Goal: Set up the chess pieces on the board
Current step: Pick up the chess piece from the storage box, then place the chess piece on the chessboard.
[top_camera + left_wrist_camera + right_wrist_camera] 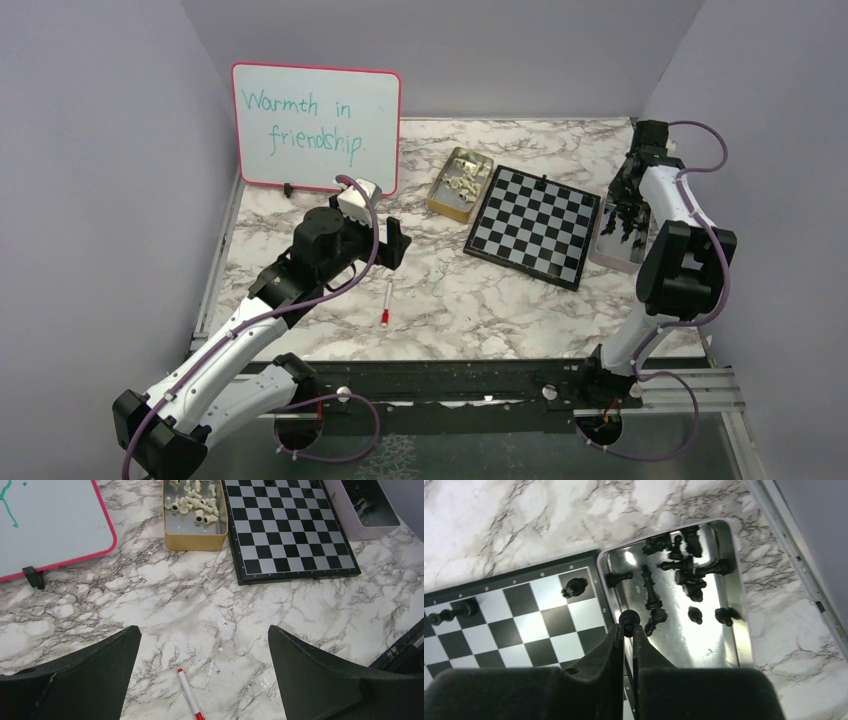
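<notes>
Where the chessboard [535, 225] lies on the marble surface [450, 300], top view.
Left wrist: left pincer [204, 635] spread wide, cream chessmen [195, 507] in a gold tin [195, 542] beside the board. Right wrist: right pincer [628, 632] clamps a black chessman [629, 616] at the silver tin [724, 645] rim.

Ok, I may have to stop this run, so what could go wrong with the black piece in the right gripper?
The right gripper pinches the black piece only at its fingertips, so it may slip or twist out. It hangs by the tin rim, so a drop could land back inside. A second black piece sits near the board edge and could get knocked.
</notes>
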You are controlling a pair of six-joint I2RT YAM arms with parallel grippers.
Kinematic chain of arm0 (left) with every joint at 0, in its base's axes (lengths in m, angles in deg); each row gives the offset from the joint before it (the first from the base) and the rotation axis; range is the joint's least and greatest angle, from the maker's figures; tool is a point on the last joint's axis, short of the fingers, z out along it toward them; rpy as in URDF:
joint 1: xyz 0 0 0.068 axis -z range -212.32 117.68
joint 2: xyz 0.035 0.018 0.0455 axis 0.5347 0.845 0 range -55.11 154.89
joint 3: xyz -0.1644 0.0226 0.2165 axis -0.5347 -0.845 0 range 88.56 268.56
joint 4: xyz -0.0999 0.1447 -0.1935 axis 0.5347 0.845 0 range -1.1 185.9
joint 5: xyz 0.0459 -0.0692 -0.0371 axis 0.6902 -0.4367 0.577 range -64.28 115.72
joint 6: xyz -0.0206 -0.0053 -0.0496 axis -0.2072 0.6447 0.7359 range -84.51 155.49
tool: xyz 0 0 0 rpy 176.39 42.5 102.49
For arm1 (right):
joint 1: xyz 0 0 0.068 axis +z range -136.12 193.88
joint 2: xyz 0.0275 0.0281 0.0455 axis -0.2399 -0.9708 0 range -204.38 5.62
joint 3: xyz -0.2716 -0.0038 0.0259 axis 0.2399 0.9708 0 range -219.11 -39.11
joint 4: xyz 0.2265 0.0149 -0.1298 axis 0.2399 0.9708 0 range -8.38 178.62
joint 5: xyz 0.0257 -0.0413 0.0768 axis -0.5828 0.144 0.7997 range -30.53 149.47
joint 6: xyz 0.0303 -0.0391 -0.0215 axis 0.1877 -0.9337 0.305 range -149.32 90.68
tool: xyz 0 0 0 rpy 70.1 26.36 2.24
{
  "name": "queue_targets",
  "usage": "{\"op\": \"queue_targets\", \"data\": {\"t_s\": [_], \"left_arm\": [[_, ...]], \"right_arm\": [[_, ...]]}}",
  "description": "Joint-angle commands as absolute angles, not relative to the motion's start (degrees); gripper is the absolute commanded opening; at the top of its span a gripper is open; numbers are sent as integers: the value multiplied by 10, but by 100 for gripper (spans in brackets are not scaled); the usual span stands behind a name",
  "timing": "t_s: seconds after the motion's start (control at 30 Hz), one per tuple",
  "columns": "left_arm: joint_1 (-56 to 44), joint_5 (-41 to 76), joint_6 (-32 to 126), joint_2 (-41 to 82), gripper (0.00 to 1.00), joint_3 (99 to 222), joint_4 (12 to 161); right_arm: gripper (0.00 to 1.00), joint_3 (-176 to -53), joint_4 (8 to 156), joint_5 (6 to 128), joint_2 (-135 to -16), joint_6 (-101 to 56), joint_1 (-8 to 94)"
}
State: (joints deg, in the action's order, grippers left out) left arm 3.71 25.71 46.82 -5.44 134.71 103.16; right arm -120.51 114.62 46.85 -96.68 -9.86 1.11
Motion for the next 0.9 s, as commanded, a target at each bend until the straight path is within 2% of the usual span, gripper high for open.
{"op": "queue_targets", "data": {"t_s": [0.0, 0.4, 0.87], "left_arm": [[40, 249, 466, -56, 99, 1343, 1022], [40, 249, 467, -57, 99, 1343, 1023], [40, 251, 466, -58, 99, 1342, 1022]], "right_arm": [[11, -1223, 1163, 485, -948, -107, 39], [11, -1220, 1149, 466, -975, -98, 100], [13, -1235, 1154, 427, -1045, -86, 105]]}}
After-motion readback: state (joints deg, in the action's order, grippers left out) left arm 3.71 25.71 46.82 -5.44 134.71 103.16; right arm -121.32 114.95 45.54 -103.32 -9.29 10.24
